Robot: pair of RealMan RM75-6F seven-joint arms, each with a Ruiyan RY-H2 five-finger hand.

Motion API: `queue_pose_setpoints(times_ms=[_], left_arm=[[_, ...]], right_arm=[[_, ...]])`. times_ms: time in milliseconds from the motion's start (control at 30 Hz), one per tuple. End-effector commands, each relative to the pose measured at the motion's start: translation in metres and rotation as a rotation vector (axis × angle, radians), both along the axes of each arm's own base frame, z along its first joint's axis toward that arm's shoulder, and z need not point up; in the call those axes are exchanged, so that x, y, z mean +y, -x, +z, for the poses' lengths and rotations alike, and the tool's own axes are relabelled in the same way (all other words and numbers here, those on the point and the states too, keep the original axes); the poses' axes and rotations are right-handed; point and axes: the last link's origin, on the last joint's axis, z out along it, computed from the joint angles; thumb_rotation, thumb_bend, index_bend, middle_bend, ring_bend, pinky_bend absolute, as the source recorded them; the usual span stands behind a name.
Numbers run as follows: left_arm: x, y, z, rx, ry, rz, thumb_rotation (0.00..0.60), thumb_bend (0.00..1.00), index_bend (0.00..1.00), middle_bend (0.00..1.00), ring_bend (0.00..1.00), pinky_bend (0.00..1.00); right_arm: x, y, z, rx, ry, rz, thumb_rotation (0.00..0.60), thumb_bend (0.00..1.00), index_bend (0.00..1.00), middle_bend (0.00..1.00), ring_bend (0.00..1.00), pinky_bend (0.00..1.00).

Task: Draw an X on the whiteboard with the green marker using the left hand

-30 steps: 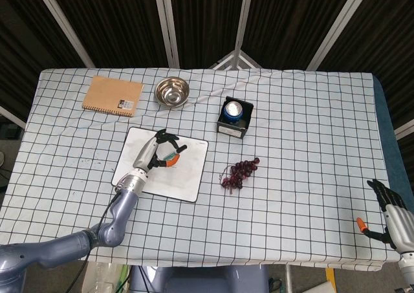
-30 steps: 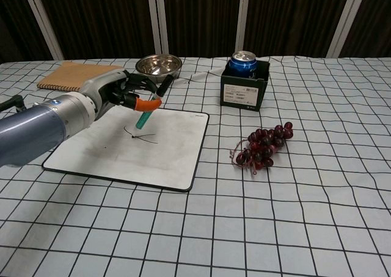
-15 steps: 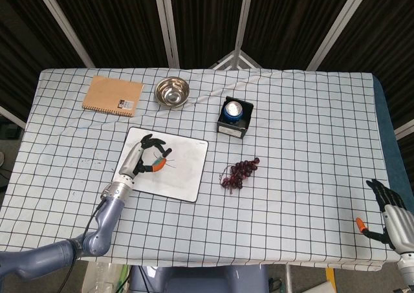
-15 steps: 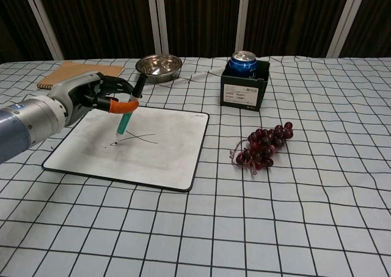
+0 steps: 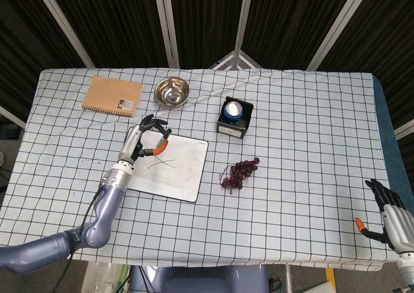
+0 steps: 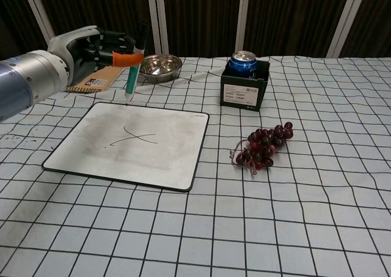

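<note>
Two crossing strokes already sit on the whiteboard [image 6: 159, 158], near its middle, reading as an X [image 6: 135, 136], so the drawing looks done. Left hand [image 6: 98, 48] pinches the green marker [image 6: 133, 75] near its top, other fingers curled round it. Marker is close to upright, black cap end up, tip down, slightly tilted; long axis near vertical. Tip hangs clear of the board, above its far left edge in chest view, not touching. In head view the left hand [image 5: 143, 141] sits over the board's upper left corner, with the X [image 5: 160, 162] below and to the right of it on the whiteboard [image 5: 184, 176]. Left forearm runs up from the lower left, wrist raised. Left hand is the only one near; right hand [image 5: 394, 215] rests well apart at the table's right edge, fingers apart, holding nothing that shows. Next move likely turns on whether to lower the tip back toward the X or set the marker down beside the board; my guess is a put-down.
</note>
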Motion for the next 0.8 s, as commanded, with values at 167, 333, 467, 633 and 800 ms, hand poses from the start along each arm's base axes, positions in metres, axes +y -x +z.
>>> queue_pose_setpoints(times_ms=[167, 333, 467, 633, 800], left_arm=[[-0.001, -0.014, -0.026, 0.029, 0.047, -0.025, 0.600, 0.58, 0.75, 0.27, 0.03, 0.06], [-0.003, -0.018, -0.042, 0.052, 0.067, -0.034, 0.600, 0.58, 0.75, 0.27, 0.03, 0.06], [-0.003, -0.019, -0.049, 0.061, 0.073, -0.036, 0.600, 0.58, 0.75, 0.27, 0.03, 0.06], [-0.004, -0.019, -0.055, 0.055, 0.079, -0.034, 0.600, 0.58, 0.75, 0.27, 0.03, 0.06], [-0.005, -0.015, -0.058, 0.051, 0.078, -0.028, 0.600, 0.58, 0.75, 0.27, 0.03, 0.06]], right_arm=[[0.000, 0.001, 0.000, -0.004, -0.001, -0.007, 0.600, 0.35, 0.00, 0.00, 0.00, 0.00], [-0.001, 0.002, 0.001, -0.007, 0.001, -0.011, 0.600, 0.35, 0.00, 0.00, 0.00, 0.00], [0.000, 0.002, 0.002, -0.011, 0.001, -0.013, 0.600, 0.35, 0.00, 0.00, 0.00, 0.00], [0.000, 0.002, 0.002, -0.014, 0.000, -0.012, 0.600, 0.35, 0.00, 0.00, 0.00, 0.00], [0.000, 0.002, 0.001, -0.015, -0.003, -0.013, 0.600, 0.35, 0.00, 0.00, 0.00, 0.00]])
